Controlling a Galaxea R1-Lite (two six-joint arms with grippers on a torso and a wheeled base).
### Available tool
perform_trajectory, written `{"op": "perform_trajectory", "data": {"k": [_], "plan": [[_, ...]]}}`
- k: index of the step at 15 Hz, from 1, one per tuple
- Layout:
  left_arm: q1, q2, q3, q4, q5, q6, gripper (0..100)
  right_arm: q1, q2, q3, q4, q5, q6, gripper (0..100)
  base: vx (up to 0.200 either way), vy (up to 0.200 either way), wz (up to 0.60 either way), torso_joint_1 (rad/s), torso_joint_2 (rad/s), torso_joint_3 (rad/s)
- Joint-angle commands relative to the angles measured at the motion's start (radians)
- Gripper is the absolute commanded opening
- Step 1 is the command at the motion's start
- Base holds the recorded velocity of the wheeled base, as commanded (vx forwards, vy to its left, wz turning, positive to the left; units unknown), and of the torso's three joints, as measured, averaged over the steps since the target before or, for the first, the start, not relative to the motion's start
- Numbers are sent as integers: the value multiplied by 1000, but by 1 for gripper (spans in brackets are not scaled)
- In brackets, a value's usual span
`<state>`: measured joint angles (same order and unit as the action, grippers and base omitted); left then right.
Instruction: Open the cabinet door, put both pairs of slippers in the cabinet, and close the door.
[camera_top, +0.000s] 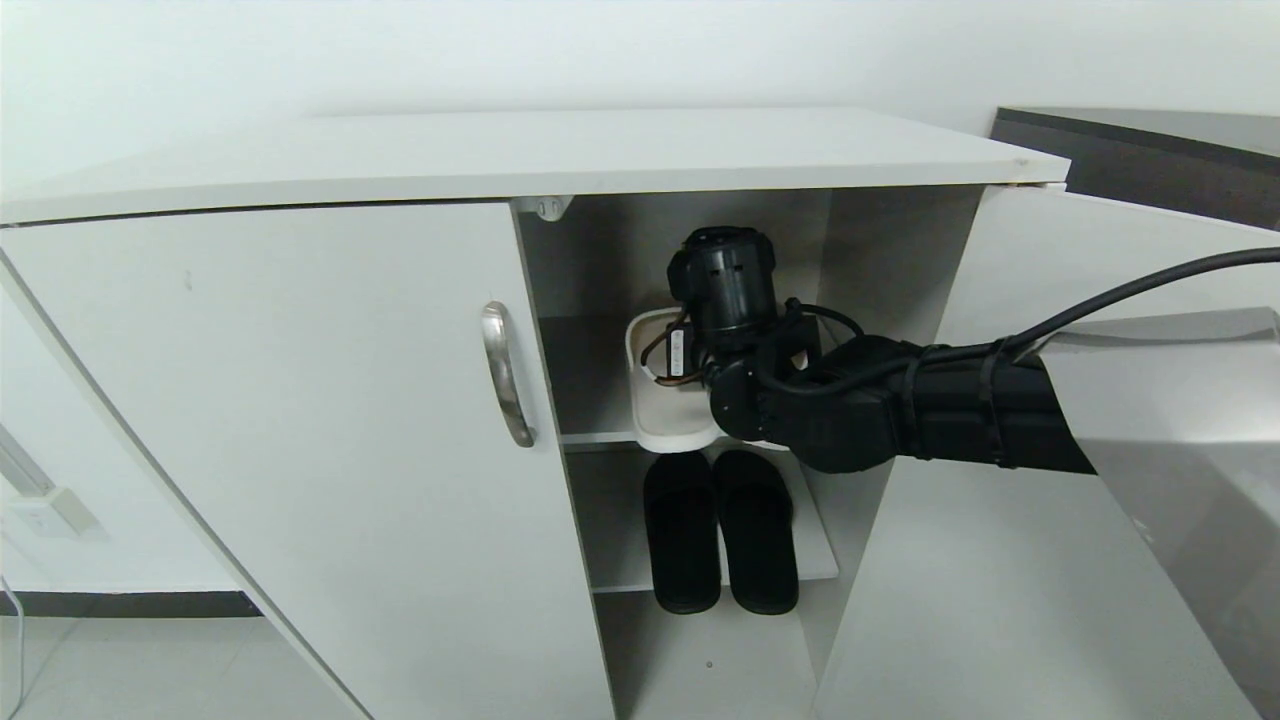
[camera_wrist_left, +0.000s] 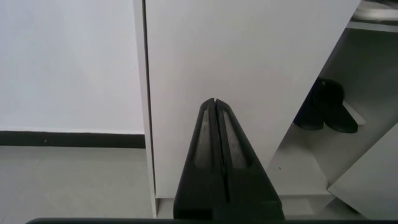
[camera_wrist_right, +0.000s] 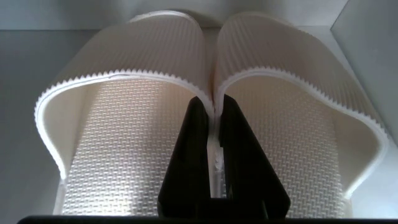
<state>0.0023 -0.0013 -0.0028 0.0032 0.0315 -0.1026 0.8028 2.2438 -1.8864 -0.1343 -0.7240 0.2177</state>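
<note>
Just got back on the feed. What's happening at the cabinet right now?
The right gripper is inside the cabinet, shut on the touching inner edges of the white slippers at the upper shelf. The black slippers lie side by side on the shelf below. The left gripper is shut and empty, low in front of the closed left door. The right door stands open.
</note>
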Motion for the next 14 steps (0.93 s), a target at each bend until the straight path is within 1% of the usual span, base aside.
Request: {"op": "perform_trajectory", "data": {"k": [1,5,6,10,14], "plan": [[1,1,0,0,1,0,0,1,3,0,-1,0,2,0,0,0,0,0,0,0],[1,1,0,0,1,0,0,-5,3,0,-1,2,2,0,0,0,0,0,0,0],[1,1,0,0,1,0,0,-5,3,1,1,2,2,100,0,0,0,0,0,0],[1,1,0,0,1,0,0,7,-13,15,19,2,3,100,0,0,0,0,0,0],[-1,1,0,0,1,0,0,41,-78,104,18,0,32,100,0,0,0,0,0,0]]}}
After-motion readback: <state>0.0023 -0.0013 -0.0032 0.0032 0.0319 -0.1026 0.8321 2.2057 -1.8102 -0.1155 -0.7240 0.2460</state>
